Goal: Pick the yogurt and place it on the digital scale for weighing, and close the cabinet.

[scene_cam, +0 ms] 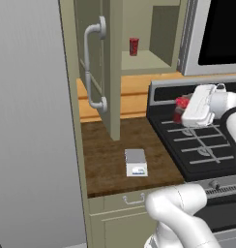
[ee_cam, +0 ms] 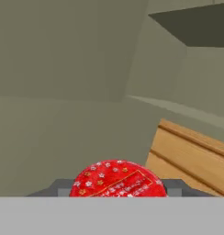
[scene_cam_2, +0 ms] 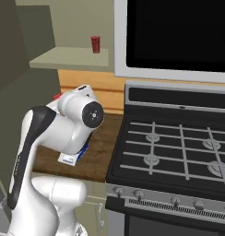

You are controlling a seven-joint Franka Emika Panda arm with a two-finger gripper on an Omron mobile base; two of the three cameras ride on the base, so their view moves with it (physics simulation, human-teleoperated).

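Yogurt (scene_cam: 181, 107) sits clamped in the gripper (scene_cam: 184, 109), lifted over the stove so it can travel. The scale (scene_cam: 136, 162) waits lower on the tabletop (scene_cam: 105, 160), toward the cabinet (scene_cam: 96, 63), whose door stands open for later.

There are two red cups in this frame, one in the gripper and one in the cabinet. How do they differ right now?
The yogurt is clamped in the gripper, off any surface above the stove's edge; the twin cup stands upright on the shelf of the open cabinet, untouched. The yogurt is largely hidden behind the hand, while the twin cup shows in full. Both are small, red and tapered.
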